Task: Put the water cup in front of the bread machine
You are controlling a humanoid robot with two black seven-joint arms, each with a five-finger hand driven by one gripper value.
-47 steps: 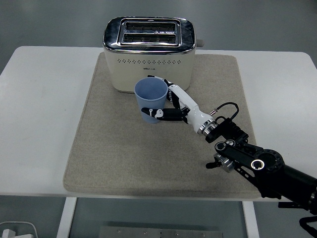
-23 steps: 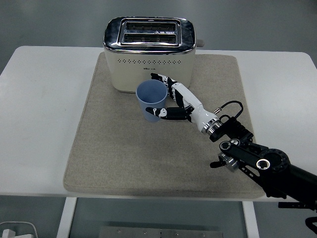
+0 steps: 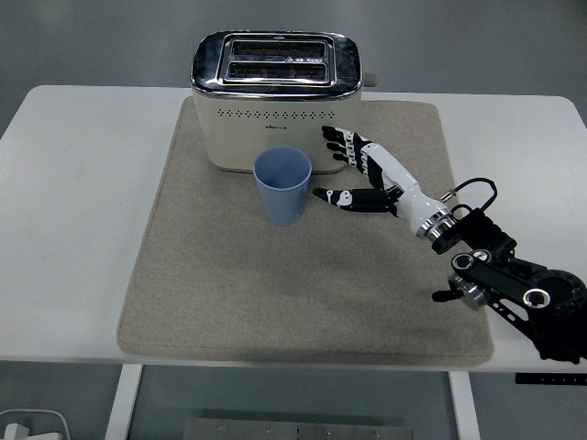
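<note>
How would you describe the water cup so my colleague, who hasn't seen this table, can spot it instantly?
Find the cream bread machine with its chrome top at the back of the beige mat. Directly in front of it stands the water cup, upright and open-topped. It is the only blue thing on the table, with the right hand open just beside it, not touching.

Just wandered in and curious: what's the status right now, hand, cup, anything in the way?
Right hand open, clear of the cup. Blue cup upright on the mat, just in front of the bread machine. Nothing in the way.
</note>
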